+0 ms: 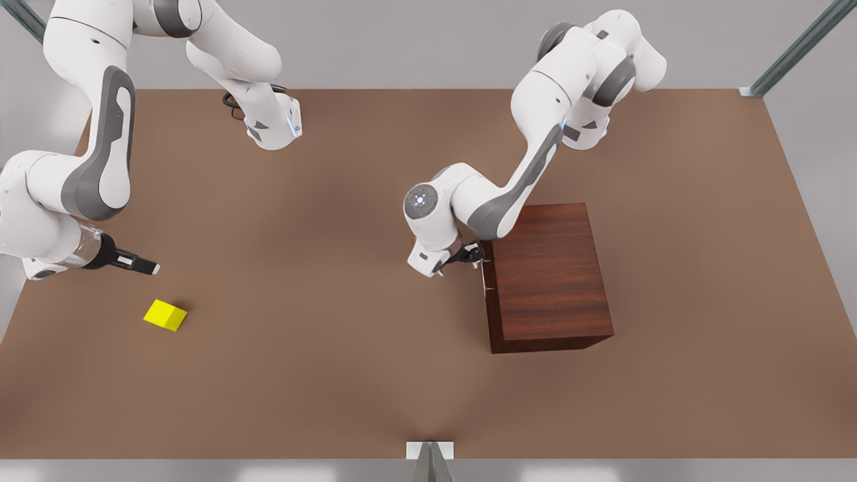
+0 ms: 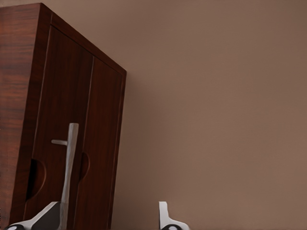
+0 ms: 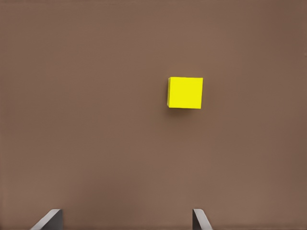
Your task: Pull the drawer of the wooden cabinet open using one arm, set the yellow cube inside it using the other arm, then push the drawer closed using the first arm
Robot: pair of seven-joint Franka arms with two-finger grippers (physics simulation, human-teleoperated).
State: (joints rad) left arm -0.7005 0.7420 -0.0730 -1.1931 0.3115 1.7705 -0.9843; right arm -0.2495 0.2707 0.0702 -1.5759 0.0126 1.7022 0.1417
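Cabinet [image 1: 546,268] is sitting on the surface [image 1: 335,375] toward the front view's right with its drawer [image 2: 72,120] looking fully closed, so none of the three steps is showing as done. Left end effector [image 1: 472,256] is waiting right at the silver handle [image 2: 69,163], fingers spread with one just beside the bar, not yet gripping. Right end effector [image 1: 137,263], also spread, is hovering near the cube [image 1: 165,314], which is lying untouched at the front view's left.
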